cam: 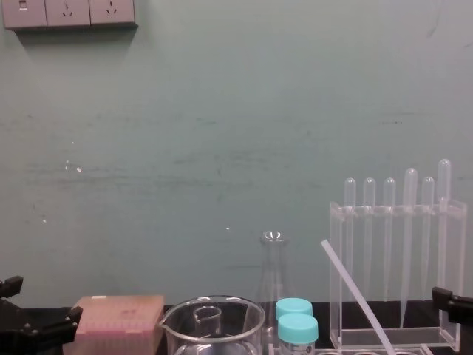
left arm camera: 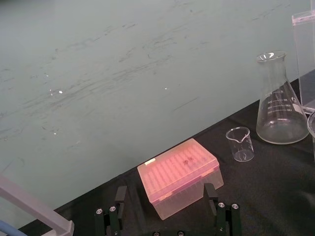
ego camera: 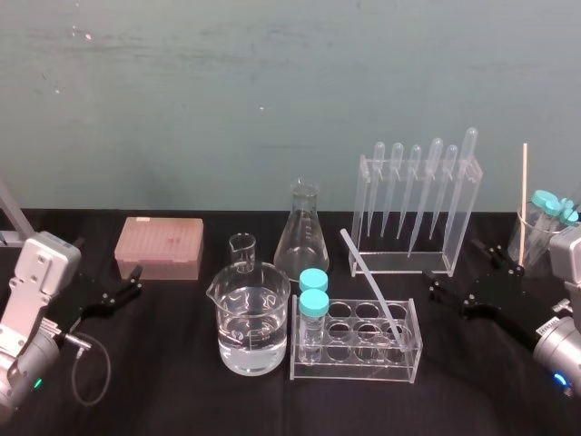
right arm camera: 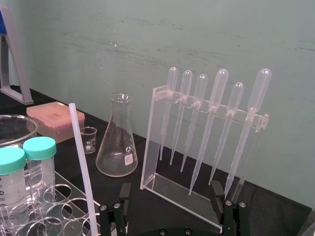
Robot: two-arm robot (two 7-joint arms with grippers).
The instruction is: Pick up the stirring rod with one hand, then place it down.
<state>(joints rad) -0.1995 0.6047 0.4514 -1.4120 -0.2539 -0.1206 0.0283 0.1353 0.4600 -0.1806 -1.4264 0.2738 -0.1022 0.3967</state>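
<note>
- The black, angular two-fingered right gripper [ego camera: 461, 271] sits low at the table's right, fingers apart and empty.
- Just to its left, the long thin translucent glass stirring rod [ego camera: 370, 286] stands slanted in the clear acrylic tube rack [ego camera: 354, 374], top leaning left.
- The black left gripper [ego camera: 121, 283], fingers also apart, is parked by the pink tip box [ego camera: 159, 247], well apart from the rod. The right arm looks nearer.

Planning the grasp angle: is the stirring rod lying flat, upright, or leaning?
Leaning. The stirring rod stands tilted, its lower end in a hole of the clear tube rack, its upper end free.
</note>
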